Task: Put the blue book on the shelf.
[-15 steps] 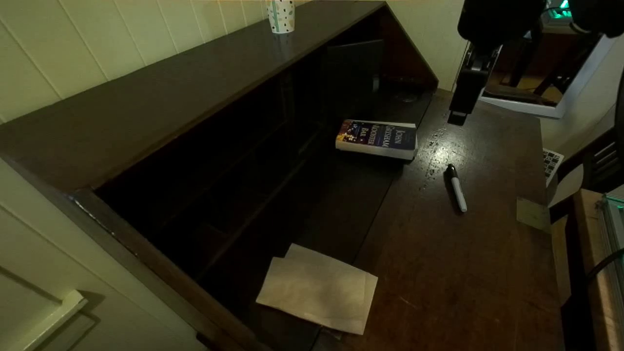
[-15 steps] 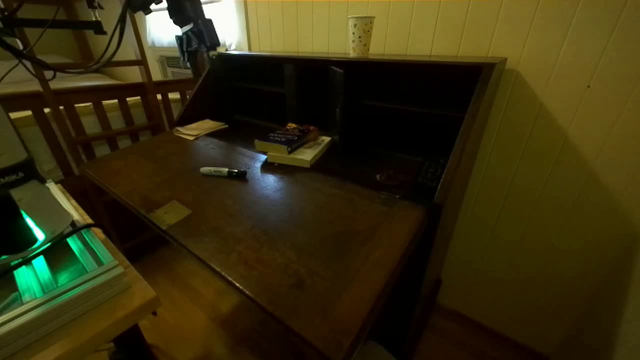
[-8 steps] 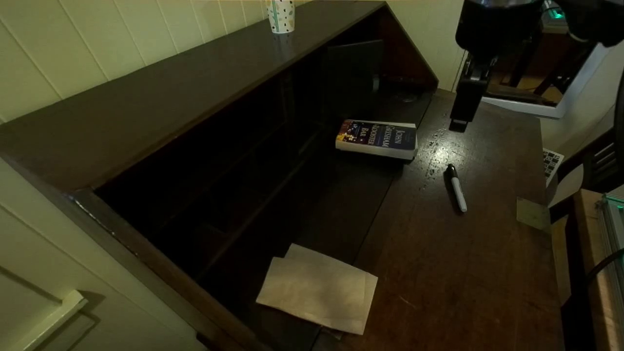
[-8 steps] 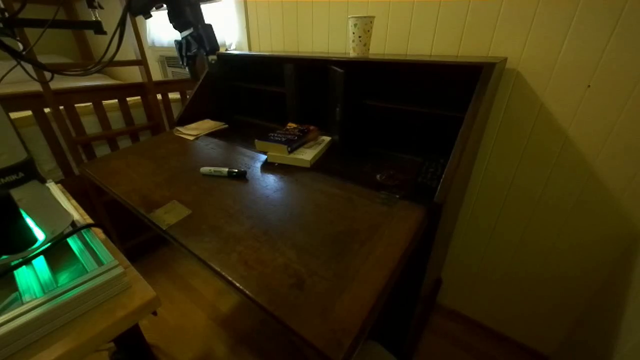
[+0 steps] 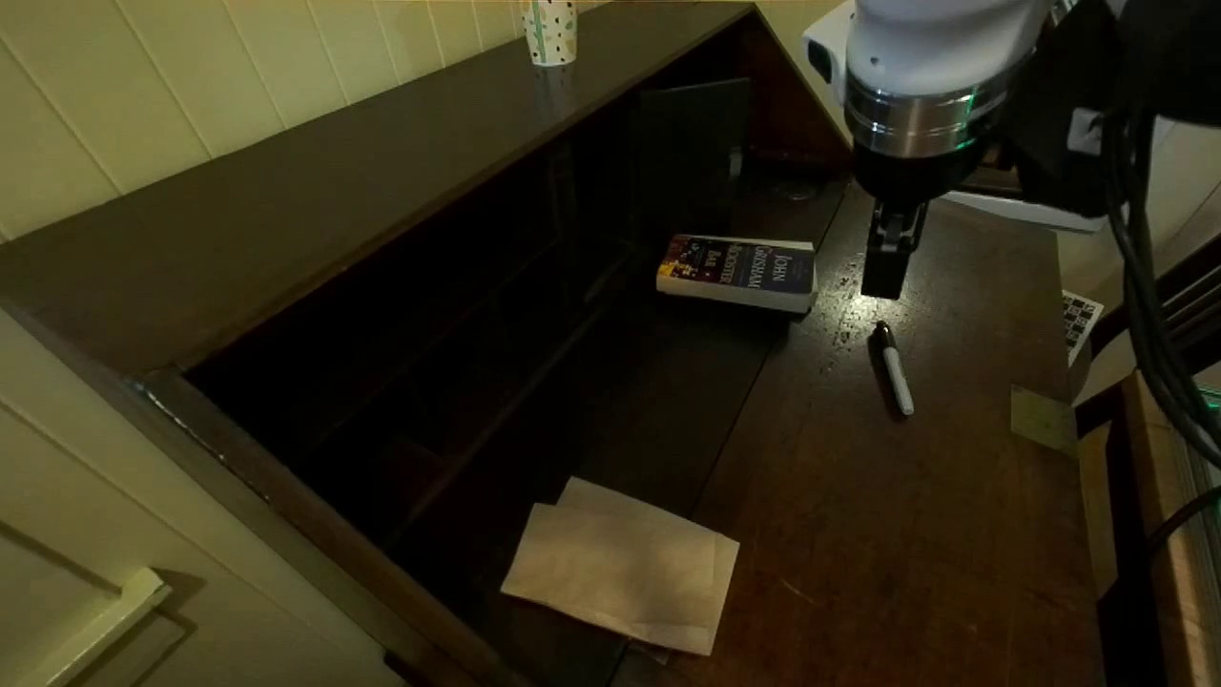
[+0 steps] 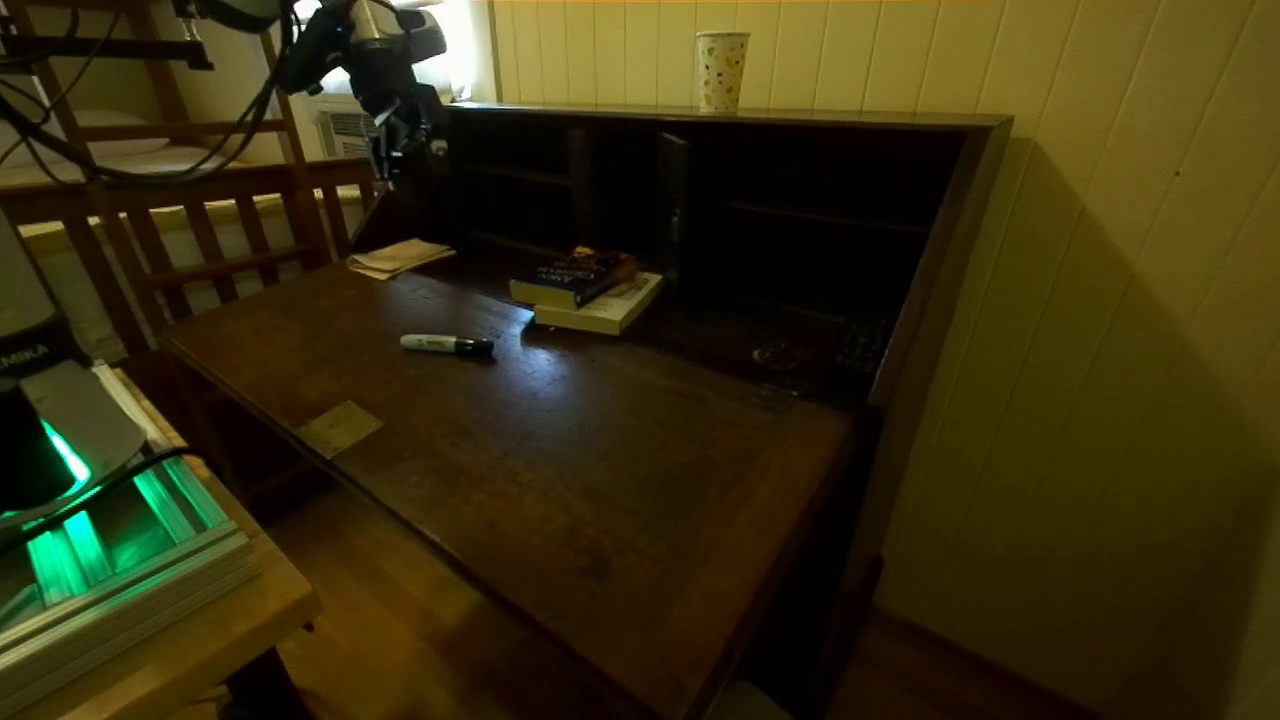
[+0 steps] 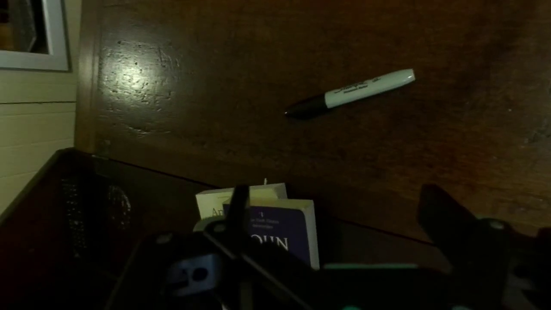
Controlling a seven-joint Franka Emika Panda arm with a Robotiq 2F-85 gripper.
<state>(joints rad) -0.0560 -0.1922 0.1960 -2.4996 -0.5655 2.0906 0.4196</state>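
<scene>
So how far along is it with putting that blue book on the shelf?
Nothing looks done yet: the blue book lies on the white book, in front of the shelf. In hand: nothing; the gripper hangs open and empty above the desk, clear of the blue book, perhaps ready to reach in. Left: grasping the blue book, lifting it and setting it on the shelf.

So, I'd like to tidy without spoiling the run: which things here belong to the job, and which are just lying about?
For the job:
blue book
shelf
gripper, open

Just lying about:
pale book, under the blue one
marker
pale sheets
spotted cup, standing on the shelf
</scene>
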